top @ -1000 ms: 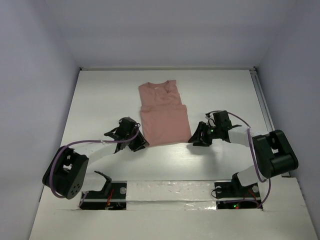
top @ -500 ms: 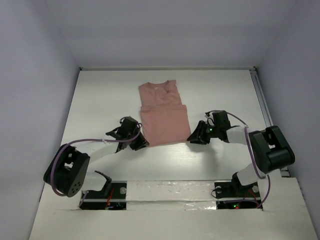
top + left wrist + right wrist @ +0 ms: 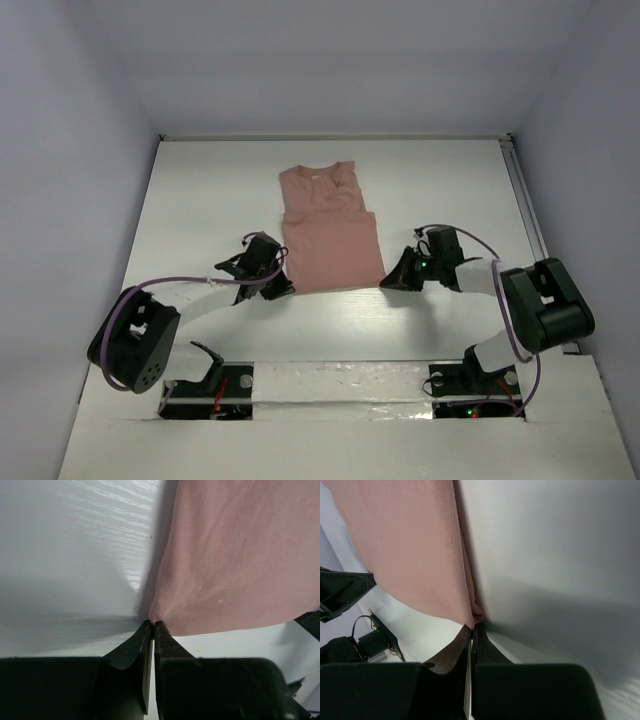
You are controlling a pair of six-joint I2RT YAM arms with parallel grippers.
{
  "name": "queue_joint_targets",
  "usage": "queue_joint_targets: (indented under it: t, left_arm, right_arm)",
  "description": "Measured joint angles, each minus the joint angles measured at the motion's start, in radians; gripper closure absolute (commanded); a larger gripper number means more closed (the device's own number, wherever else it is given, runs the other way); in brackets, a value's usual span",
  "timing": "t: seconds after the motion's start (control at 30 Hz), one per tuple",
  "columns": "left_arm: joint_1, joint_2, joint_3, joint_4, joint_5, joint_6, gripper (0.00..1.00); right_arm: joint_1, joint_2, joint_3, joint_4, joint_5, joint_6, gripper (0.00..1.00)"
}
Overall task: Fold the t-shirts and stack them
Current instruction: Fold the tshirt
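The salmon-pink t-shirt [image 3: 328, 232] lies folded into a narrow strip on the white table, collar at the far end. My left gripper [image 3: 283, 287] is at its near left corner. In the left wrist view the jaws are shut and pinch the corner of the t-shirt [image 3: 235, 555] at the gripper [image 3: 152, 624]. My right gripper [image 3: 386, 282] is at the near right corner. In the right wrist view the gripper [image 3: 471, 626] is shut on the corner of the t-shirt [image 3: 405, 545]. No printed graphic shows.
The white table [image 3: 200, 200] is walled by grey panels at the back and both sides. A metal rail [image 3: 525, 205] runs along the right edge. Both arm bases sit at the near edge.
Both grippers have closed in on the shirt's near corners. The near hem has shifted slightly to the right.
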Motion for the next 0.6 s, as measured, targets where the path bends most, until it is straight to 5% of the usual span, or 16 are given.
queue_joint_targets:
  t: [0.37, 0.47, 0.6]
  left_arm:
    - [-0.134, -0.172, 0.007, -0.199, -0.020, 0.017, 1.00]
    - [-0.146, -0.232, 0.053, -0.285, -0.022, 0.007, 1.00]
    - [-0.142, -0.234, 0.232, -0.382, -0.071, 0.022, 1.00]
  right_arm:
    - [0.000, -0.449, -0.146, -0.299, 0.008, -0.015, 1.00]
    - [0.000, -0.543, -0.074, -0.441, 0.040, -0.027, 1.00]
    - [0.000, -0.477, 0.130, -0.533, 0.111, -0.062, 1.00]
